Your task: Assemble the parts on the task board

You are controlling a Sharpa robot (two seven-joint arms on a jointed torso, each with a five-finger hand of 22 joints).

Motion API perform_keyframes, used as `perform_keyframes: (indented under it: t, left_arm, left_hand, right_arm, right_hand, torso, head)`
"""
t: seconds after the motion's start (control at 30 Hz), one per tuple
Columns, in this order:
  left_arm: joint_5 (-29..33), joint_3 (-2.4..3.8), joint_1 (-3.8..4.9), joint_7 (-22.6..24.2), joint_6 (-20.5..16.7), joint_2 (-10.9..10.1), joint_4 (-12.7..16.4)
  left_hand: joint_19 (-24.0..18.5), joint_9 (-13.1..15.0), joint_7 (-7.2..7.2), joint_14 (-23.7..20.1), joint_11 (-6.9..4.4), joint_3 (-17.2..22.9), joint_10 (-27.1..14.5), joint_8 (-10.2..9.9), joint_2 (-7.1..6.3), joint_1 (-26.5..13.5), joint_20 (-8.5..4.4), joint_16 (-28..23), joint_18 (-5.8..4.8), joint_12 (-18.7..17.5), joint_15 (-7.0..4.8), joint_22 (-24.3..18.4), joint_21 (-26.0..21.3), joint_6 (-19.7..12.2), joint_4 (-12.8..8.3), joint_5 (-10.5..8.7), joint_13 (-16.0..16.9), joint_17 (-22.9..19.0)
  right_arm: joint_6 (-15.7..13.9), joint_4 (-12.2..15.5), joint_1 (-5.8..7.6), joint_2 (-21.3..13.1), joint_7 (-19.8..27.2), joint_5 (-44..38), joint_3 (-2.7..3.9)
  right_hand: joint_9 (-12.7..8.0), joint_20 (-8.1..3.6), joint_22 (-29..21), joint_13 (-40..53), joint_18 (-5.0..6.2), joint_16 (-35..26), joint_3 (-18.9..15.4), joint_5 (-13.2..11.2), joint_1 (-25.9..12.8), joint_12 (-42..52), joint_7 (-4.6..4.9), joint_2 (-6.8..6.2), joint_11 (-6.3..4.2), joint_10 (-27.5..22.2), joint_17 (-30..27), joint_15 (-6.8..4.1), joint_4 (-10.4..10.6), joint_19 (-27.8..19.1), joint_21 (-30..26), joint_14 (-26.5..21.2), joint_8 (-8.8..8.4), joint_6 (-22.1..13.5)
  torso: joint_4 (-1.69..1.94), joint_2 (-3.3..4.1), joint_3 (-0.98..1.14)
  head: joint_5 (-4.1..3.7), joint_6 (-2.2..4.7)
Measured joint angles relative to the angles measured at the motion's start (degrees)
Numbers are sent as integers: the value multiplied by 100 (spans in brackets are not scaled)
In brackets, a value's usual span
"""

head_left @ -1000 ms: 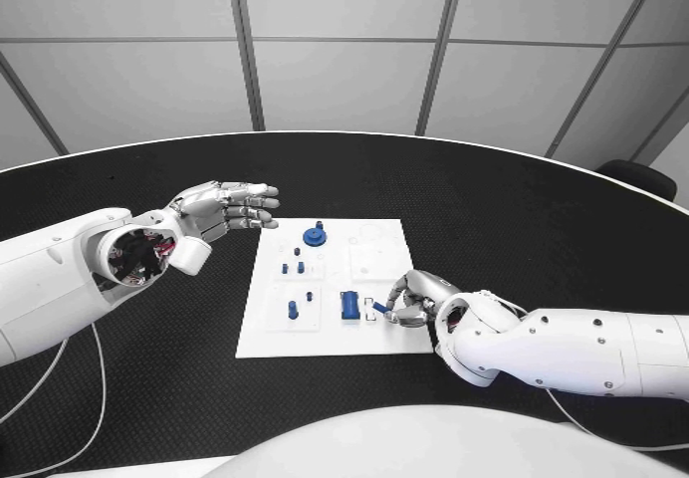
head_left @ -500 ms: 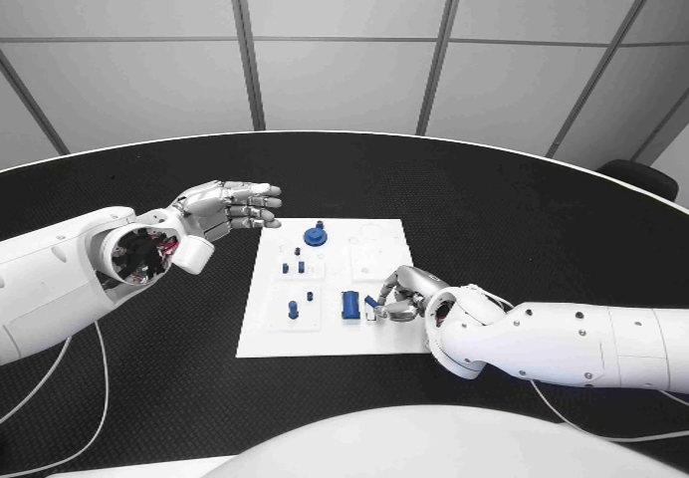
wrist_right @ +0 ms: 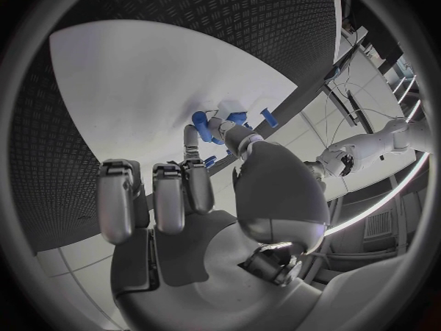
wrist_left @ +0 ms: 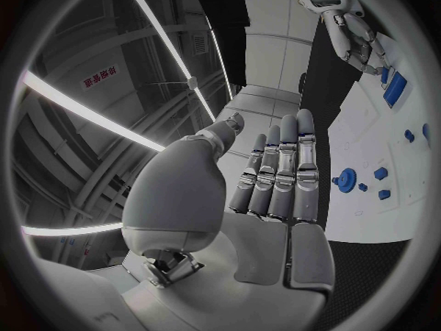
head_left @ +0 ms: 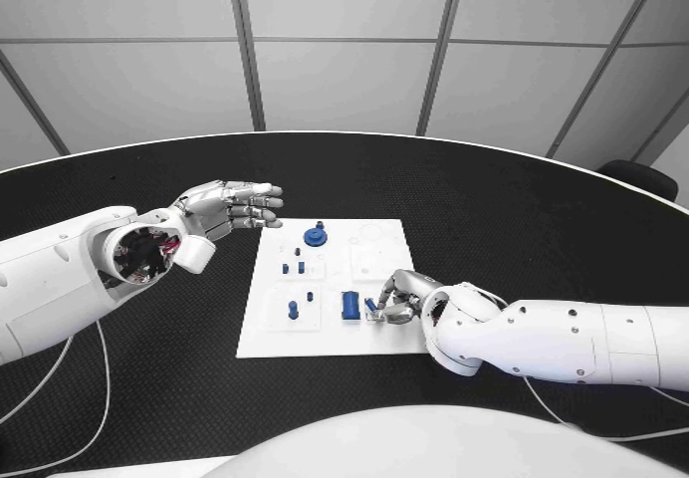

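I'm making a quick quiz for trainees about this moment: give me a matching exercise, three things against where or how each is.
Things:
1. left hand
2. right hand
3. round blue part

States:
A. stands at the task board's far end
B. pinches a small blue part over the board's near right
C. holds nothing, beside the board's far left corner

Pairs: 1-C, 2-B, 3-A

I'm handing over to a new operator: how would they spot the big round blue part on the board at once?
Find the white task board at the middle of the black table. Look along its far edge, near the left hand: the round blue part stands there. It is wide and disc-like, and its neighbours are small pegs or a tall block.
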Motion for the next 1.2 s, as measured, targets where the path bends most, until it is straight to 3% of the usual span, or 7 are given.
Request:
perform_keyframes:
  t: [0.43,1.2]
  left_arm:
    - [0,0,0,-7,1,4,-3]
    - [-1,0,1,-50,31,11,-8]
  left_hand:
    - [0,0,0,0,0,0,0,0,0,0,0,0,0,0,0,1,0,0,0,0,0,-1]
    - [0,-5,0,0,21,0,-21,0,0,0,0,0,0,0,0,-11,0,0,0,0,0,7]
  right_arm:
    - [95,-110,1,81,-83,0,0]
    - [-1,-32,2,64,-30,0,0]
  right_hand:
    - [-6,-21,0,2,-1,0,-6,-23,-53,24,-2,-7,-12,12,-1,-20,54,-21,5,-21,20,2]
    - [14,-41,0,4,0,0,16,-29,-135,23,-42,15,-22,22,-2,-36,113,0,41,-5,54,42]
  torso:
    - [0,-2,-2]
    - [-4,5,5]
  head:
    - [2,0]
    - [-10,0]
